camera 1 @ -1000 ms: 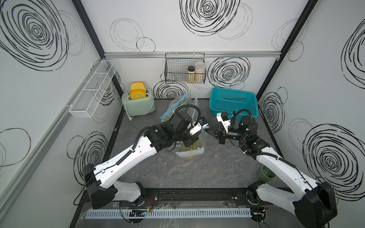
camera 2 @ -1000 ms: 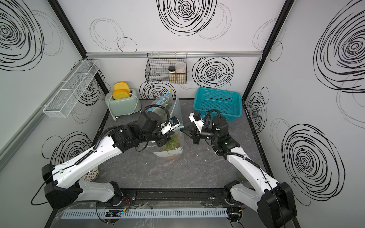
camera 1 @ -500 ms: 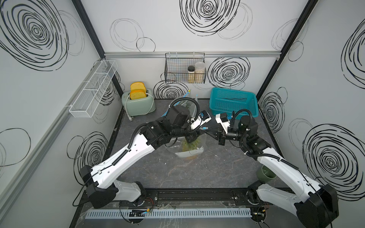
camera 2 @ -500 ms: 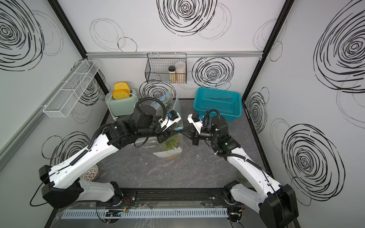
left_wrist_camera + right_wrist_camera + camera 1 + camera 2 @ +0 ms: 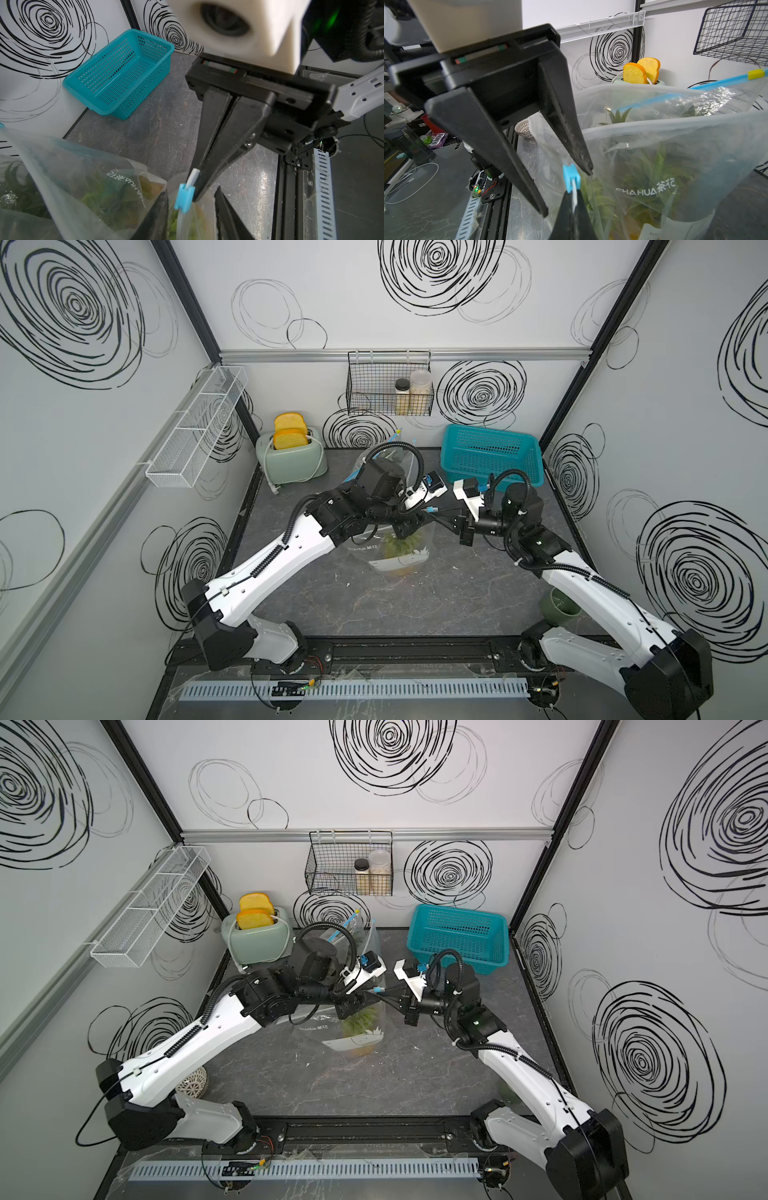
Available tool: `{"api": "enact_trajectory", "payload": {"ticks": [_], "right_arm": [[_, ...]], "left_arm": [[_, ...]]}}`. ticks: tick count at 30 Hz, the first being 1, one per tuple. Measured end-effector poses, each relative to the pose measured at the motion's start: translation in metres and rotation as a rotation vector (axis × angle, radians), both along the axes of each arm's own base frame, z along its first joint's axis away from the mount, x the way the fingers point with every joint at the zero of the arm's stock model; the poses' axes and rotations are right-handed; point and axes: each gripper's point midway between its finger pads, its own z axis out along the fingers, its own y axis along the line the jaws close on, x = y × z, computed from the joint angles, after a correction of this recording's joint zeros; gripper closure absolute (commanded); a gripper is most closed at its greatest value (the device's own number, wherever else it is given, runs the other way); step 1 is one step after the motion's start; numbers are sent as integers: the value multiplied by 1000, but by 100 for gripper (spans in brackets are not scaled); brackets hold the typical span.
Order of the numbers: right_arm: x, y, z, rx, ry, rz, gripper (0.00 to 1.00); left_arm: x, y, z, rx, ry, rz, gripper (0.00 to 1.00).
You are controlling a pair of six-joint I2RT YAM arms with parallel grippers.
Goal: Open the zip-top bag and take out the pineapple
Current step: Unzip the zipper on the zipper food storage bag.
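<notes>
The clear zip-top bag (image 5: 365, 549) (image 5: 320, 1031) (image 5: 675, 135) (image 5: 72, 166) stands mid-table. Inside it is the pineapple (image 5: 401, 545) (image 5: 359, 1025) (image 5: 652, 166), green leaves above a yellow body. My right gripper (image 5: 573, 218) (image 5: 438, 514) (image 5: 200, 185) is shut on the white end of the bag's zip strip, just behind the blue slider (image 5: 571, 178) (image 5: 184, 197). My left gripper (image 5: 192, 218) (image 5: 566, 193) (image 5: 417, 519) is open, its fingers either side of the slider and touching nothing. In the right wrist view the bag's two lips gape apart.
A teal basket (image 5: 494, 456) stands at the back right and a toaster with bread (image 5: 291, 460) at the back left. A wire basket with jars (image 5: 388, 385) hangs on the rear wall. Near the right arm's base stands a green cup (image 5: 559, 605), and by the left arm a white bowl (image 5: 191, 1081).
My left gripper has opened and moved up and back along the bag's top; its fingers now flank the slider. The right gripper has stayed shut on the bag's end.
</notes>
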Motion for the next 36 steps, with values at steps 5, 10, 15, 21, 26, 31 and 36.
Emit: {"api": "enact_trajectory", "payload": {"ticks": [5,10,15,21,26,31,36], "right_arm": [[1,0,0,-3,-3,-4,100],[2,-1,-1,-6,-1,-14,100],[4,-2,-1,-7,-3,-31,100],[4,-7,1,-2,-6,-78,100],[6,-10,1,6,6,-104,100],[7,-12,2,17,14,-116,100],[11,-19,3,39,20,-141,100]], "left_arm": [[1,-1,0,-8,6,4,78],[1,-2,1,-16,9,2,94],[2,-3,1,-19,5,1,100],[2,-3,1,-16,-1,2,100],[3,-3,1,-7,-17,0,100],[5,-1,1,6,-35,8,100],[7,-2,1,18,-46,17,100]]}}
